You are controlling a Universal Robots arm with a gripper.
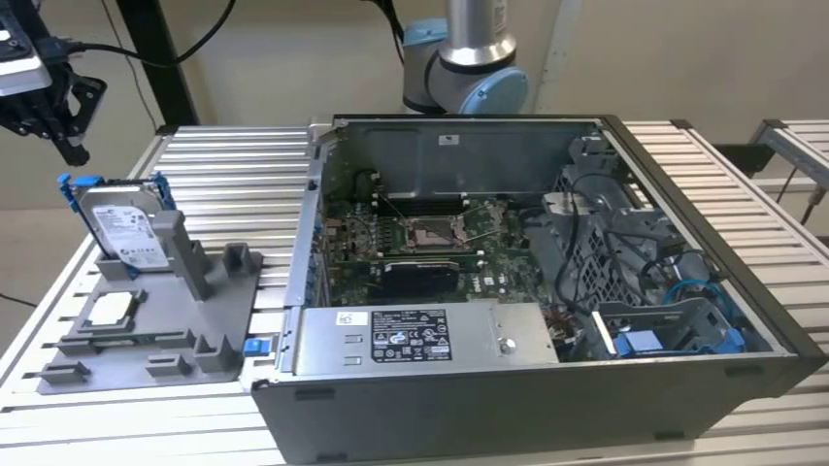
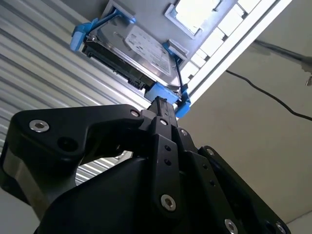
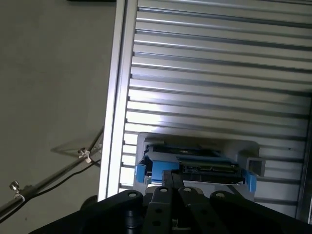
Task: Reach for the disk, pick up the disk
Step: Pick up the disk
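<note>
Gripper [image 1: 76, 150] near top of upright disk [image 1: 123, 225], apart from it.

Gripper body cut off at exterior view's left edge; black fingers together, gripping nothing. Disk's lower part hidden in grey plastic stand [image 1: 194, 320]: flat silver metal, white label, blue carrier. Stand sits on ribbed alu table [image 1: 220, 155], beside open PC case [image 1: 518, 417] w/ bare board.

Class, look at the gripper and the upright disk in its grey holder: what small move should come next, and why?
Probably open the gripper. Its fingers look shut, and it hangs just above the disk, slightly to the exterior view's left of its top edge, not touching. The disk stands upright in the grey holder, so shut fingers could not straddle it.
</note>
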